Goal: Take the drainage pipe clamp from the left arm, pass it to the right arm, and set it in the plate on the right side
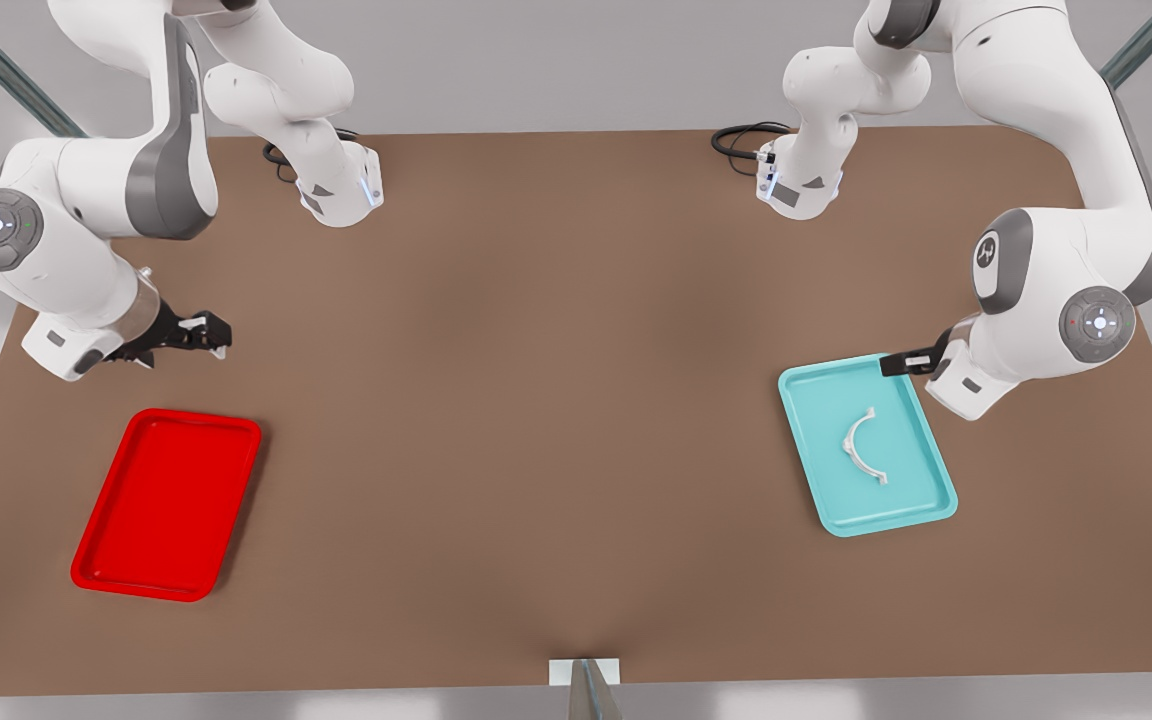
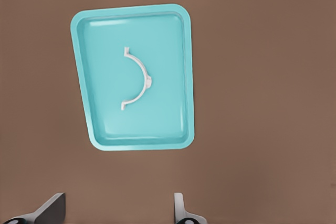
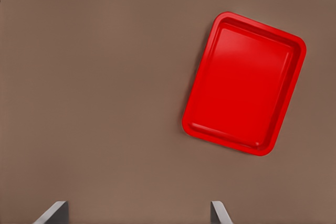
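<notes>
The white drainage pipe clamp (image 1: 849,443) lies flat in the teal tray (image 1: 816,470) on the front view's right. My left gripper (image 1: 904,363) hangs over that tray's far corner, open and holding nothing. The left wrist view looks down on the clamp (image 2: 148,81) in the teal tray (image 2: 105,124), with the left gripper (image 2: 118,208) spread wide and apart from it. The red plate (image 1: 166,500) sits bare on the front view's left. Beyond it my right gripper (image 1: 216,336) hovers open. The right wrist view has the plate (image 3: 244,82) off to one side of the right gripper (image 3: 139,211).
The brown table (image 1: 556,400) stretches wide between the two trays. Both arm bases (image 1: 341,190) (image 1: 801,185) stand at the far edge, each with a black cable. A small metal post (image 1: 584,680) rises at the middle of the near edge.
</notes>
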